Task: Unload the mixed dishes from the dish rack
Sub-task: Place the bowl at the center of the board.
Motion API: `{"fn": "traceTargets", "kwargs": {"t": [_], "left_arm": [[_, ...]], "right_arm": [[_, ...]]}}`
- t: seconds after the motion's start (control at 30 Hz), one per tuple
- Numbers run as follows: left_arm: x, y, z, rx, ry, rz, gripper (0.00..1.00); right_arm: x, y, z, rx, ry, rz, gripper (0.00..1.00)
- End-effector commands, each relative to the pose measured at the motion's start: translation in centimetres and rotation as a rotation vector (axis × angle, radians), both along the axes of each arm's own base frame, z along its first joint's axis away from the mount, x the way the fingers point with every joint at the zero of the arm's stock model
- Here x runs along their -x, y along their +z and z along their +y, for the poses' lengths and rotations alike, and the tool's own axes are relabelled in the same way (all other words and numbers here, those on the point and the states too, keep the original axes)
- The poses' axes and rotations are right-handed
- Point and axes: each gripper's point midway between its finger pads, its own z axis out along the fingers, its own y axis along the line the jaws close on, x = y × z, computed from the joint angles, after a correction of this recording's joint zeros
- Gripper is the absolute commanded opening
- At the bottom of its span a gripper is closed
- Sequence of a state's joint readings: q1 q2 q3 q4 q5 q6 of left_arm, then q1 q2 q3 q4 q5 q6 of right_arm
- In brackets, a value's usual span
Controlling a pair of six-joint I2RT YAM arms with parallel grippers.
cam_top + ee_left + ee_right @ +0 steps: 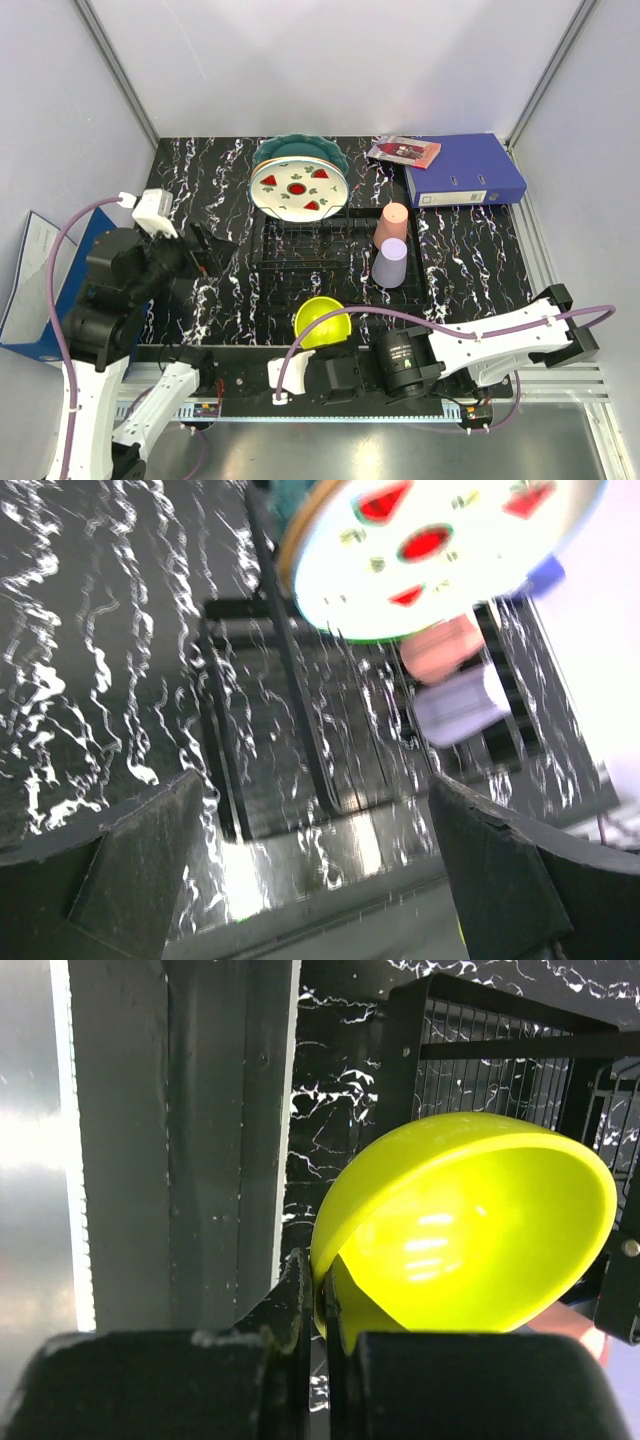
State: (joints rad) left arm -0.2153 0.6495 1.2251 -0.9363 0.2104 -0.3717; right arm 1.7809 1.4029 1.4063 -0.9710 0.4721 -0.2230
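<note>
White label strips along the spine of the blue binder [465, 170], flat at upper right of the top view; print far too small to read. At its left end, the small red-patterned booklet [403, 151], cover in dark red on pale pink, lettering not legible either.

Glossy and smooth, the small yellow bowl [322, 322]: round, thin-walled, tipped up on edge at lower centre of the top view, just below the near side of the dish rack [305, 245] and outside it. Pinched at the rim by the right pincer [318, 1295], dark fingers clamped on the wall, one inside the bowl, one outside.

Left pincer [315, 880] spread wide, nothing between its matte black fingers; left of the rack, over the bench [200, 170], black and stone-like with white veining.

Rack of thin black wire, low and rectangular, with upright dividers. Leaning at its far end, upper centre: white plate with red-green marks [299, 190], round, painted with red wedges around a red oval. Directly behind it, the teal scalloped plate [300, 148], wavy rim showing above.

Inside the rack, at its right end: pink cup [392, 225] and lavender cup [389, 263], plain, tapered, unmarked, touching each other, pink above lavender in the frame.
</note>
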Motion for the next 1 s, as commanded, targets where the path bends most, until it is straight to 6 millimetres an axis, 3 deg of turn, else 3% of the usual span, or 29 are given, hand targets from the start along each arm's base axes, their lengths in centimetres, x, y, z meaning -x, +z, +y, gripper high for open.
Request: {"fn": "traceTargets", "kwargs": {"t": [0.0,0.17,0.6,0.97], "left_arm": [[2.0,0.6,-1.5,-0.011,-0.132,-0.023,0.95],[2.6,-1.6,-2.8,-0.016,-0.217,0.043,0.9],[5.5,1.5,-4.5,0.02,-0.376,-0.026,0.88],[5.8,1.7,-4.8,-0.038,-0.415,-0.017,0.86]], "right_arm": [[-0.5,2.6,0.8,-0.041,0.047,-0.062,0.0],[-0.5,3.9,2.1,-0.059,0.074,-0.087,0.0],[-1.1,7.8,5.2,-0.094,0.144,-0.058,0.0],[-1.9,7.0,8.0,-0.079,0.119,-0.029,0.0]]}}
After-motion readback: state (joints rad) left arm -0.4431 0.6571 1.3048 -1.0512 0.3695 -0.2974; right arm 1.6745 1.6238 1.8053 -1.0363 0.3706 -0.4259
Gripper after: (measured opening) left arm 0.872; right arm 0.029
